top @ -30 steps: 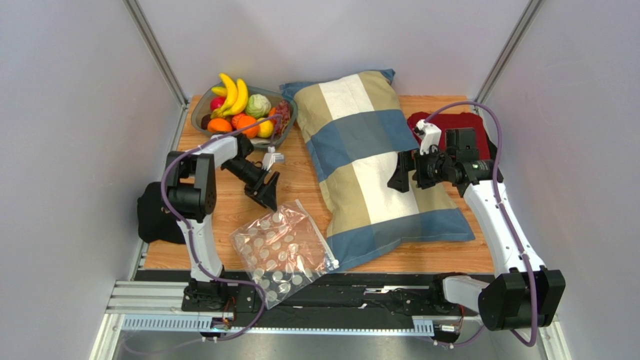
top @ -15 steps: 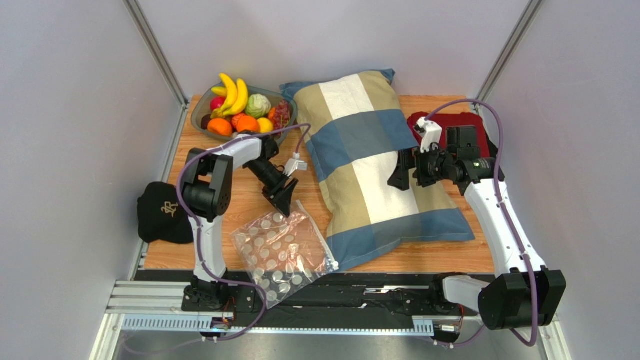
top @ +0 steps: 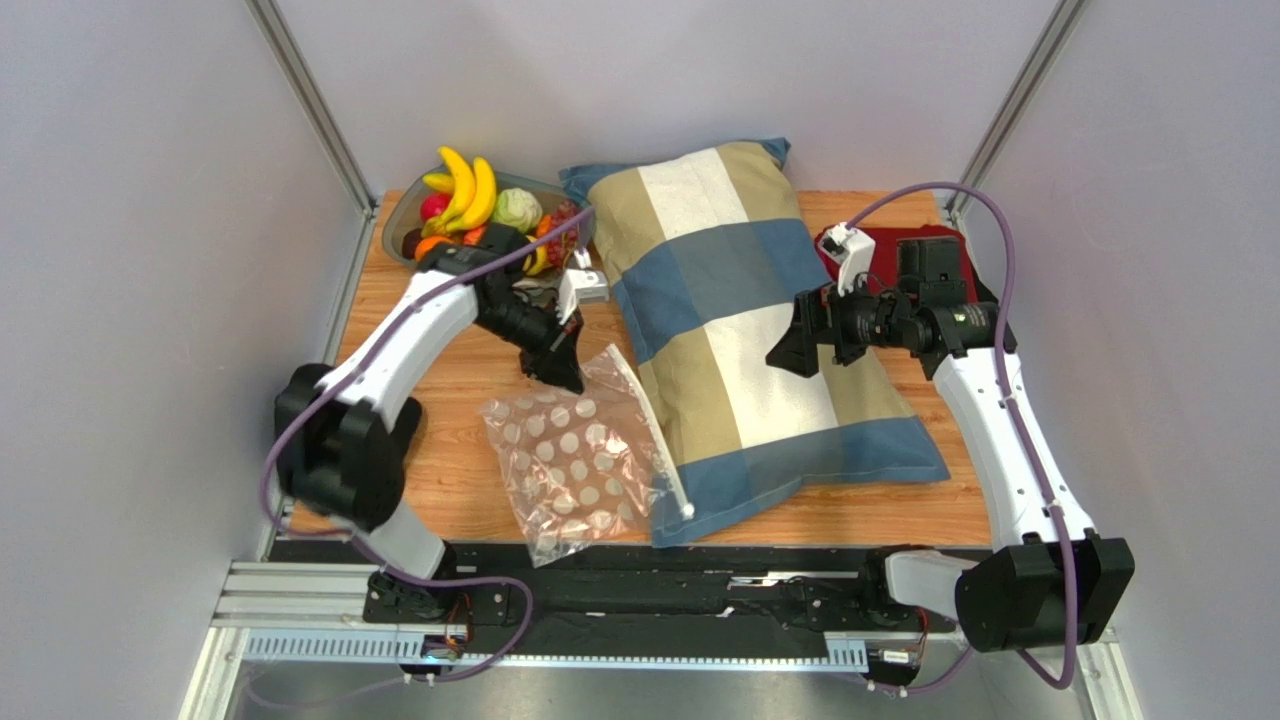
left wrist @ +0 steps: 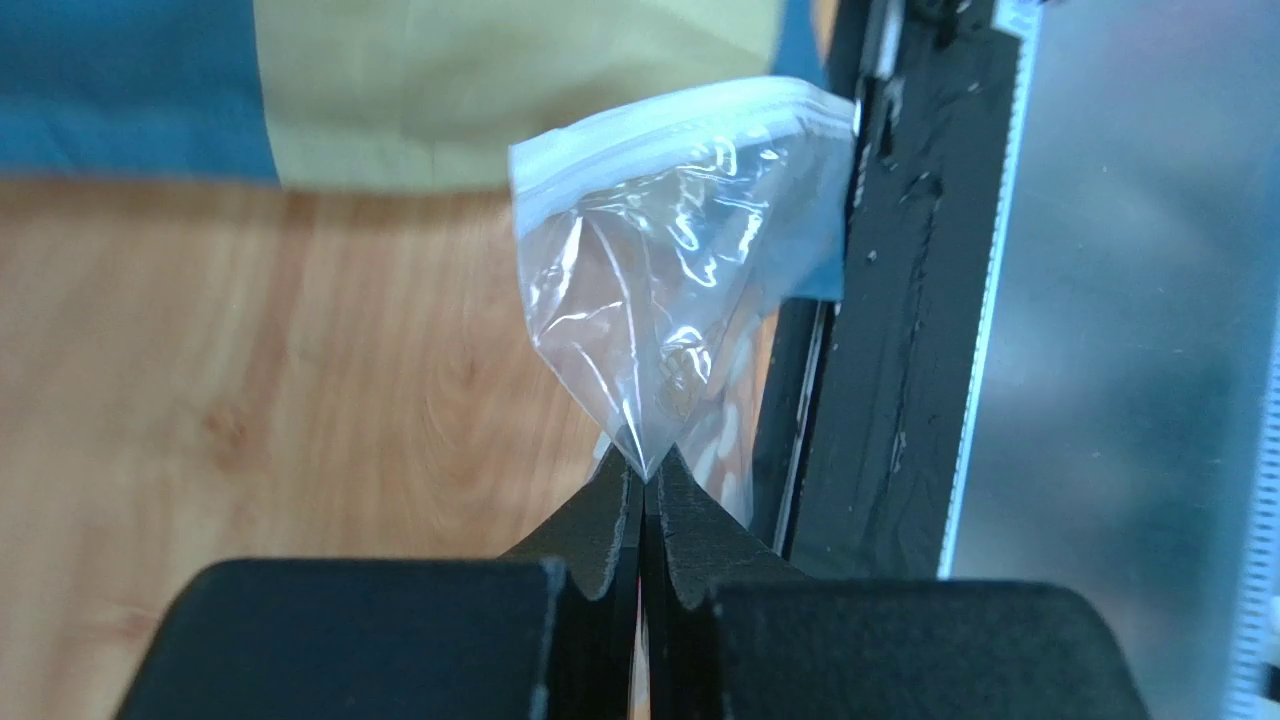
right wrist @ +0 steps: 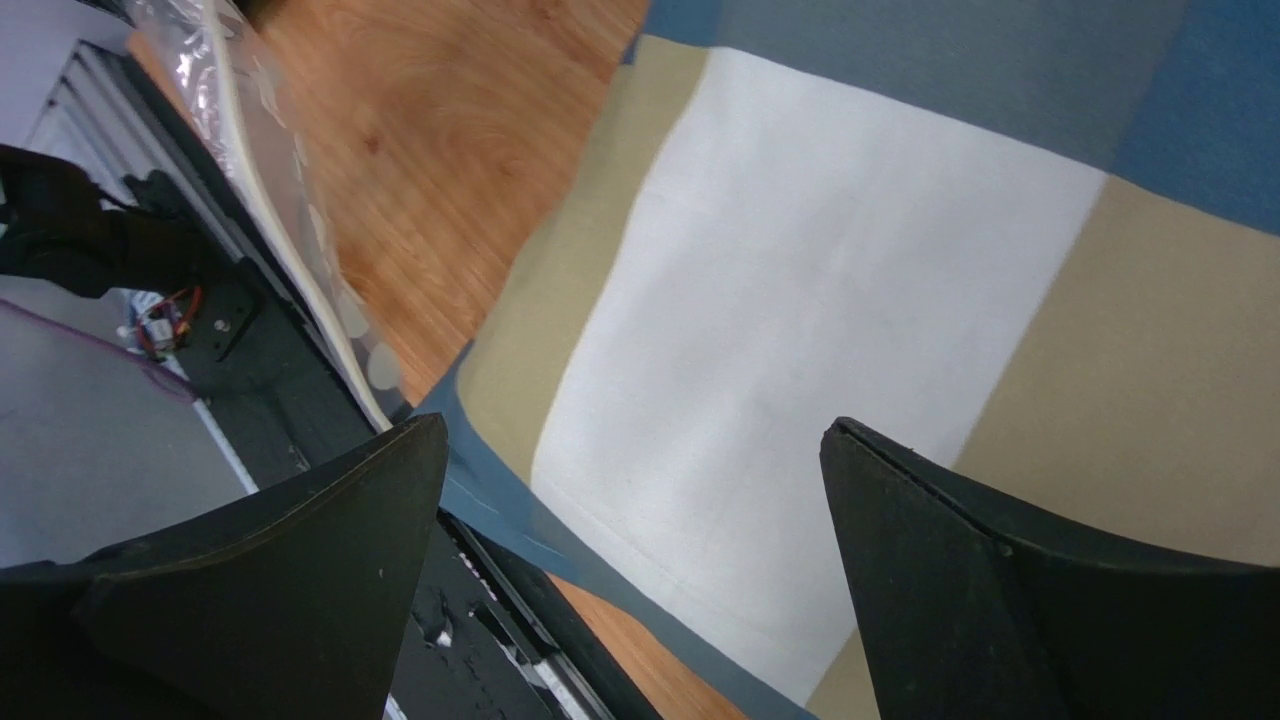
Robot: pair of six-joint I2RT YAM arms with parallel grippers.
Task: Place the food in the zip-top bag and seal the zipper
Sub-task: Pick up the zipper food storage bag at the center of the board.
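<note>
The left end effector (left wrist: 643, 483) is clamped shut on one corner of the zip-top bag (top: 579, 465), its jaws meeting on a thin fold of clear film. That corner is the one farthest from the arm bases, just left of the pillow (top: 736, 330), and the pinch pulls the plastic up into a peak. The rest of the bag hangs from the raised jaws along the pillow's left side. The zipper (top: 655, 435) runs along the edge nearest the pillow and hangs slanting in the air beside it. A corner grip like this is probably meant to anchor the bag so its mouth can be worked open from the pillow side.

The right end effector (right wrist: 631, 435) hangs over the pillow's middle with its jaws spread wide and nothing between them, likely waiting to take the opposite lip.

The food is all in the grey bowl (top: 394, 228) by the pillow's far left corner, bananas (top: 466, 188) and cabbage (top: 519, 207) on top; none is in the bag yet
</note>
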